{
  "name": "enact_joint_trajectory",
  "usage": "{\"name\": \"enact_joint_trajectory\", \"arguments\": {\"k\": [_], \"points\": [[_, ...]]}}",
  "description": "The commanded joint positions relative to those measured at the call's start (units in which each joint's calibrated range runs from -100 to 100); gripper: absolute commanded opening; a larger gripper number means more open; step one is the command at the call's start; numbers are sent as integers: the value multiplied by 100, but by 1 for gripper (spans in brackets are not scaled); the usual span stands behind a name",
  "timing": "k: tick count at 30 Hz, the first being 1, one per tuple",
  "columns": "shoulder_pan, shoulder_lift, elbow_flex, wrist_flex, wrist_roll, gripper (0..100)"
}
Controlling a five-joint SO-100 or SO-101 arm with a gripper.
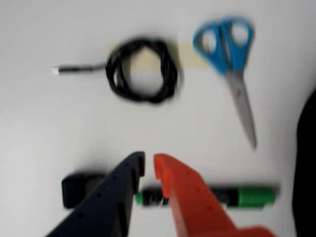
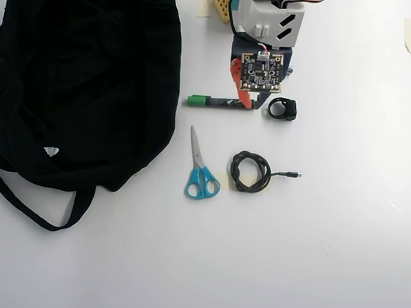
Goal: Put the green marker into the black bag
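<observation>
Closest to the wrist camera, the two-finger gripper (image 1: pixel 149 165), one finger dark blue (image 1: pixel 111 197) and the other orange (image 1: pixel 185 197), hangs over the white table (image 1: pixel 49 128) with only a narrow gap between its tips and nothing caught in it. Just behind those tips lies the slim green marker (image 1: pixel 254 196) with its green cap and dark barrel, flat and crosswise; its middle is hidden behind the fingers, but they do not touch it. A small black block-like object (image 1: pixel 76 189) sits at the left, blurred. Farther off are a coiled black cable (image 1: pixel 143 71) with a plug tail pointing left, and the blue-handled scissors (image 1: pixel 229 59), blades pointing toward the marker. A dark mass fills the right edge.

The overhead view makes that mass plain: it is the large rounded black fabric bag (image 2: pixel 85 79), with a small white logo and a long strap looping toward the bottom left, filling the upper left of the table. The marker (image 2: pixel 208 100) lies just off the bag's right edge, not touching it, green cap toward the bag. The gripper (image 2: pixel 244 99) sits over the marker's other end, beneath a bare circuit board. The black object (image 2: pixel 282 108) shows here as a ring-like piece just right of the arm. Scissors (image 2: pixel 201 171) and cable (image 2: pixel 251 171) lie side by side below. The table's lower part is bare, open white surface.
</observation>
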Motion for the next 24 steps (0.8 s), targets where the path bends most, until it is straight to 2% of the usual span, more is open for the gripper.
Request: {"name": "enact_joint_trajectory", "arguments": {"k": [1, 8, 15, 24], "points": [[-72, -170, -261, 303, -42, 2], [-304, -170, -117, 432, 10, 2], [-364, -170, -171, 1233, 5, 2], [-334, -170, -99, 1759, 10, 2]]}}
